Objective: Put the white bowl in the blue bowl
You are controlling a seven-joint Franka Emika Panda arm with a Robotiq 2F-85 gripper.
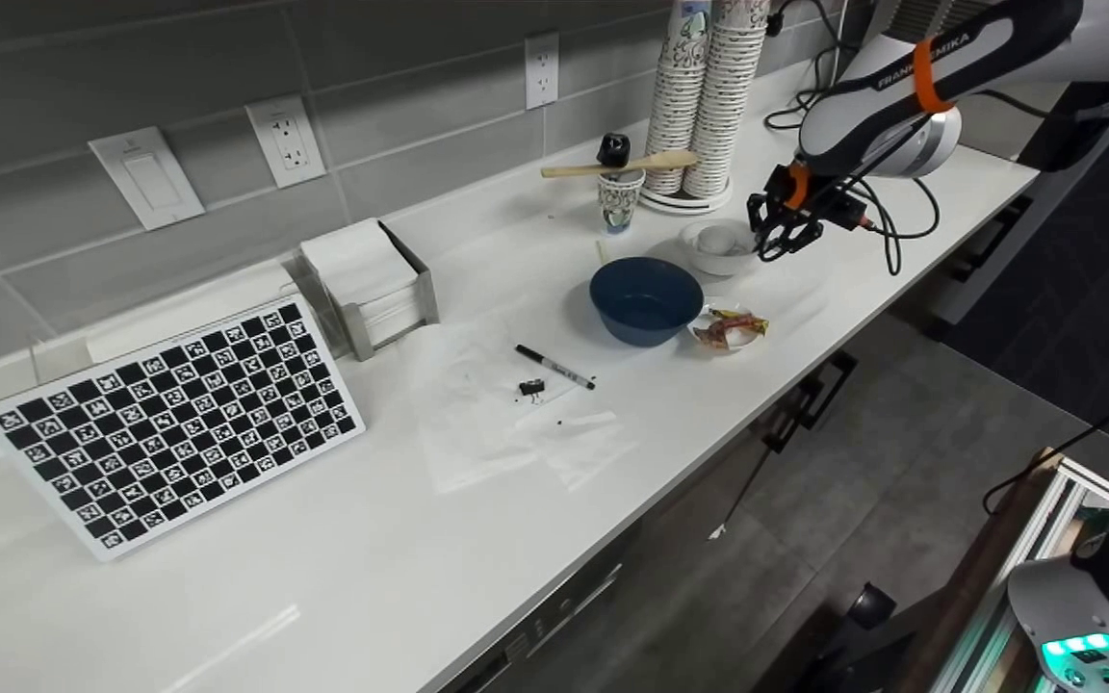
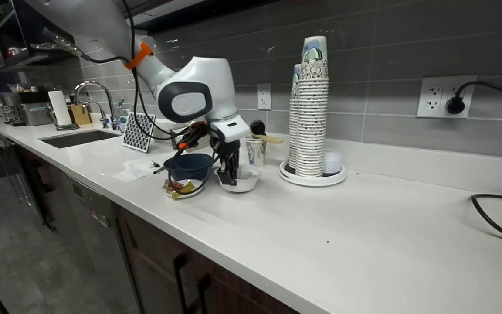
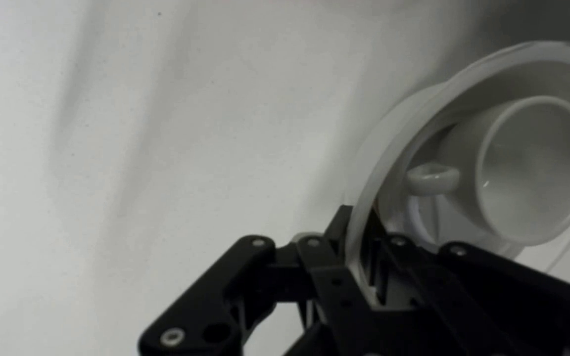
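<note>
The black two-fingered gripper [image 3: 360, 217] is clamping on the rim of the shallow, round white bowl [image 3: 403, 138], one finger inside, one outside. The white bowl is sitting on the glossy white countertop [image 2: 386, 253] between the round, glossy dark blue bowl [image 1: 646, 327] and tall stacks of patterned paper cups [image 2: 311, 126], holding a small white handled cup [image 3: 537, 168]. Past the stacks, the countertop is stretching wide toward its front edge. A small round white dish [image 1: 742, 346] is lying close beside the dark blue bowl; whether they are touching, I cannot tell. The wrist view is cutting off the white bowl's right side.
</note>
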